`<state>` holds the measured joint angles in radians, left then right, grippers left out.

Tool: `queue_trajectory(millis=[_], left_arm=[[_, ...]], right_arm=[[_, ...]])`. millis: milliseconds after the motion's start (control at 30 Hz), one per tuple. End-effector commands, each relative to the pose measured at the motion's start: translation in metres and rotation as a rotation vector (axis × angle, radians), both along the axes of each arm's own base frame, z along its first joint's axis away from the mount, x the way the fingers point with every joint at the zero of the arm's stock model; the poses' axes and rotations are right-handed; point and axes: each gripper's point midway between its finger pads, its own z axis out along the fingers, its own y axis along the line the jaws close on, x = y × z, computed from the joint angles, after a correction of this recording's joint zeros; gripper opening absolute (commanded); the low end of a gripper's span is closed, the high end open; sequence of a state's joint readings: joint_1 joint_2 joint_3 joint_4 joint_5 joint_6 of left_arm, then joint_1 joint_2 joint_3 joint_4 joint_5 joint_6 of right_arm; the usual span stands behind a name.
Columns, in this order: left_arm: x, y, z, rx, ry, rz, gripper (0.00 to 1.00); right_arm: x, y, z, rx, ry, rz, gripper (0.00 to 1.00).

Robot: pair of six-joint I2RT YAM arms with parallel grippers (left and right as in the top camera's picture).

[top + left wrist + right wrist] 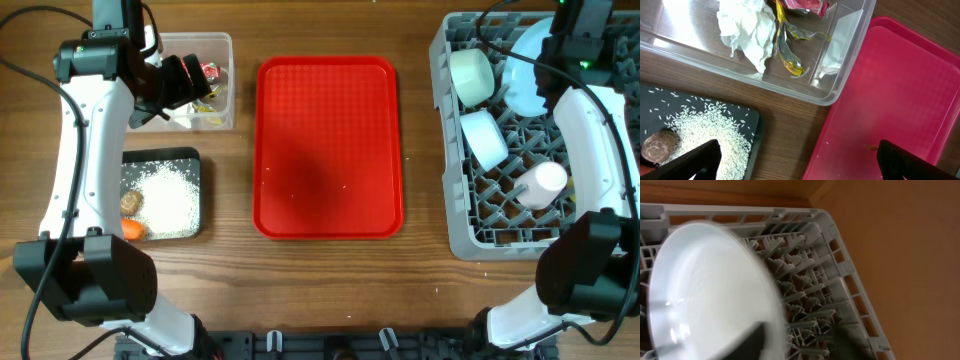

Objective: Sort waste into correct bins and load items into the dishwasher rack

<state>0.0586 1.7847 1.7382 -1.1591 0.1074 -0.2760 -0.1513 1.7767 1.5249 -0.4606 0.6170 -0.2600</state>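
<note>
Left jaws wide by clear tub (842, 75), right jaws parted at glossy round plate (710, 290), grey lattice rack (805, 280).

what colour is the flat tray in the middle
The flat tray is red, best seen overhead.

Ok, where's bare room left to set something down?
The red tray is bare all over. The table is free between it and the grey rack. Crowded: the rack's far half, with bowls and plate; the black tray, covered in rice.
</note>
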Motion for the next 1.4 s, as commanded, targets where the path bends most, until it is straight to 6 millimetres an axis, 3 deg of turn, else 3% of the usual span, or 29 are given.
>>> queue_trajectory(millis=[0,133,233,367,433,500,567,667,733,867,933,1033,1100,1200,1300,1367], left_arm=[[0.000,-0.001,0.000,-0.015,-0.001,-0.001,1.00],[0.000,-0.001,0.000,-0.015,-0.001,-0.001,1.00],[0.000,-0.001,0.000,-0.015,-0.001,-0.001,1.00],[0.000,-0.001,0.000,-0.015,-0.001,-0.001,1.00],[0.000,-0.001,0.000,-0.015,-0.001,-0.001,1.00],[0.000,-0.001,0.000,-0.015,-0.001,-0.001,1.00],[0.000,-0.001,0.000,-0.015,-0.001,-0.001,1.00],[0.000,-0.001,0.000,-0.015,-0.001,-0.001,1.00],[0.000,-0.001,0.000,-0.015,-0.001,-0.001,1.00],[0.000,-0.001,0.000,-0.015,-0.001,-0.001,1.00],[0.000,-0.001,0.000,-0.015,-0.001,-0.001,1.00],[0.000,-0.001,0.000,-0.015,-0.001,-0.001,1.00],[0.000,-0.001,0.000,-0.015,-0.001,-0.001,1.00],[0.000,-0.001,0.000,-0.015,-0.001,-0.001,1.00],[0.000,-0.001,0.000,-0.015,-0.001,-0.001,1.00],[0.000,-0.001,0.000,-0.015,-0.001,-0.001,1.00]], right_arm=[[0.006,0.006,-0.010,0.030,0.005,0.032,0.90],[0.006,0.009,-0.007,0.038,-0.008,0.030,0.99],[0.005,0.027,0.017,0.069,-0.099,0.032,1.00],[-0.011,0.092,0.092,0.105,-0.253,0.207,1.00],[-0.032,0.126,0.129,0.132,-0.322,0.310,1.00],[-0.060,0.149,0.166,0.147,-0.404,0.372,1.00],[-0.088,0.174,0.190,0.262,-0.496,0.435,1.00],[-0.127,0.248,0.220,0.633,-0.588,0.713,1.00],[-0.145,0.268,0.230,0.740,-0.588,0.816,1.00],[-0.163,0.257,0.219,0.668,-0.530,0.804,1.00],[-0.169,0.248,0.226,0.635,-0.560,0.778,1.00],[-0.199,0.236,0.244,0.547,-0.613,0.807,1.00],[-0.211,0.221,0.239,0.521,-0.620,0.746,1.00],[-0.225,0.193,0.217,0.453,-0.626,0.621,1.00],[-0.228,0.173,0.168,0.420,-0.636,0.536,1.00],[-0.222,0.171,0.143,0.423,-0.673,0.541,1.00]])
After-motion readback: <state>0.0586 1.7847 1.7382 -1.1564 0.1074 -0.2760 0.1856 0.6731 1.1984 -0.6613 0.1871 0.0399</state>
